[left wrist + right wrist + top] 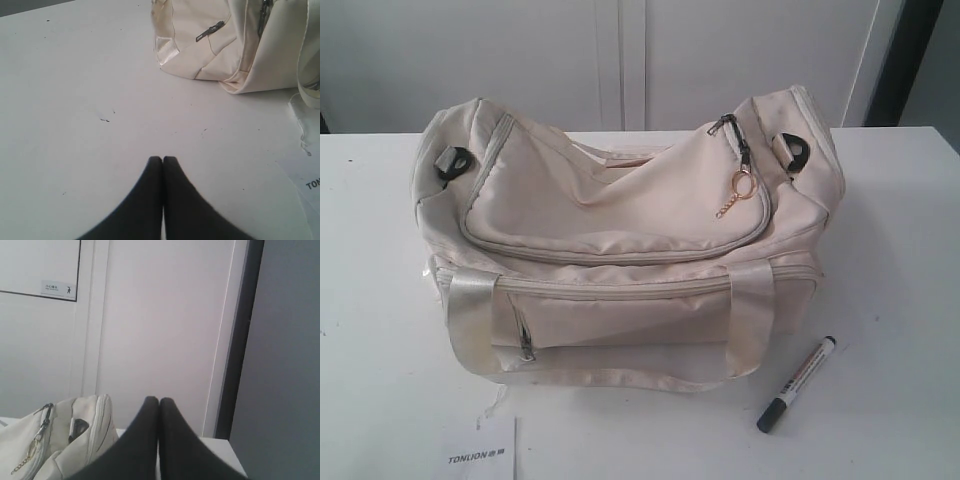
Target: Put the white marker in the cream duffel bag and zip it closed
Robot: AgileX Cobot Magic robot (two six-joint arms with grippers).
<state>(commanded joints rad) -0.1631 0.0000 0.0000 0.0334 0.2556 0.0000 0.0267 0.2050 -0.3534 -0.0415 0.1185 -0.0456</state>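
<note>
The cream duffel bag [620, 240] stands in the middle of the white table, its curved top zipper run shut, with a gold keyring pull [742, 187] hanging at its right end. The white marker [797, 383] lies on the table by the bag's front right corner, dark cap toward the table's front. No arm shows in the exterior view. My left gripper [163, 159] is shut and empty over bare table, apart from the bag's end [220, 45]. My right gripper [159, 400] is shut and empty, raised beside the bag's end [60, 435], facing the wall.
A white paper tag [485, 450] with black print lies at the table's front edge, left of the marker, also seen in the left wrist view as a paper tag [307, 175]. White cabinet doors [620, 60] stand behind the table.
</note>
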